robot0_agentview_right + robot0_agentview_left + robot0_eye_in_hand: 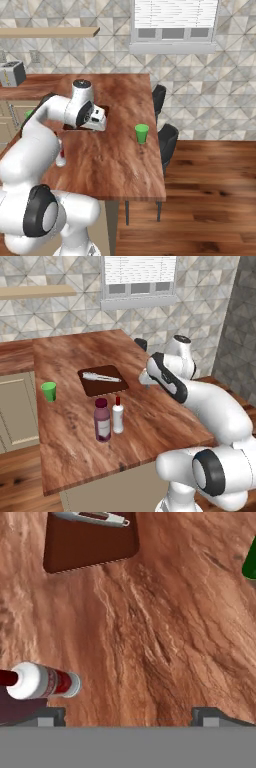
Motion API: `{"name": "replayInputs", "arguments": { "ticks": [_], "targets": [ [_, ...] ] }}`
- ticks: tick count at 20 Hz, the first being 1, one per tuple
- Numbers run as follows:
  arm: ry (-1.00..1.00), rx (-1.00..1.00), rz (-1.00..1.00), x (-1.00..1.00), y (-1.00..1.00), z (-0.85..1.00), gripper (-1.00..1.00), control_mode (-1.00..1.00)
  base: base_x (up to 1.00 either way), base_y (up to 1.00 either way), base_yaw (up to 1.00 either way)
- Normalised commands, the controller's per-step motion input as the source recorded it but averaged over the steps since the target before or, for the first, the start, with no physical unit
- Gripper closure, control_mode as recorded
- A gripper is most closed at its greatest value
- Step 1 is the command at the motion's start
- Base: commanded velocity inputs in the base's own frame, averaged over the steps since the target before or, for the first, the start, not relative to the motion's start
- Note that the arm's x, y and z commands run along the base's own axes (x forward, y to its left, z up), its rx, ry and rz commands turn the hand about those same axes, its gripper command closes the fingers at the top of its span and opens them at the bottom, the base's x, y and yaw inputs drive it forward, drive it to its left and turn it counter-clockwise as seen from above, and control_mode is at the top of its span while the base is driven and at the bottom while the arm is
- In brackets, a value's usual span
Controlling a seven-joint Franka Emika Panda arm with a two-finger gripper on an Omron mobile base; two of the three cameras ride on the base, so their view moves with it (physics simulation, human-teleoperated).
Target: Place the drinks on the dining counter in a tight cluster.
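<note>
Hand [127, 714] status: fingers spread wide apart, nothing between them, held above bare wood of the worktop. In the hand view the two dark fingertips [47, 716] rise at the bottom edge, well separated, over open wood grain.

Nearest object: the slim white bottle with a red cap [42, 682] [117, 415], seen in the hand view just beyond the left fingertip. In the left base view it stands upright on the broad reddish-brown wood-grain worktop [150, 421], just beside the wide dark-purple bottle with a maroon cap [102, 420], which is also upright. Whether the two bottles touch cannot be determined. Both stand near the worktop's front edge, in front of the board described below.

Next outward: a dark brown rectangular cutting board [102, 381] [90, 544] lies flat on the worktop beyond the bottles. A long pale grey utensil [101, 377] lies across it.

Further out: a small green cup [49, 391] [142, 134] stands upright on the worktop, well apart from the bottles. In the right base view, two dark chairs [167, 142] stand along the worktop's side. A pale wall shelf [37, 291] is mounted on the tiled wall behind.
</note>
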Motion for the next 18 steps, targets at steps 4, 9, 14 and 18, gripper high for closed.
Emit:
{"name": "replayInputs", "arguments": {
  "ticks": [4,9,14,18],
  "targets": [
    [0.02,-0.05,-0.29,-0.59,-0.41,0.72,-1.0,-1.0,0.0,0.0,0.0],
    [-0.05,0.0,-0.11,-0.86,0.0,0.53,-1.0,-1.0,0.0,0.0,0.0],
    [-0.17,0.0,0.0,-0.88,0.12,0.51,-1.0,-1.0,0.0,0.0,0.0],
    [-0.13,0.0,0.0,-0.53,0.0,0.3,-1.0,-1.0,0.0,0.0,0.0]
  ]
}}
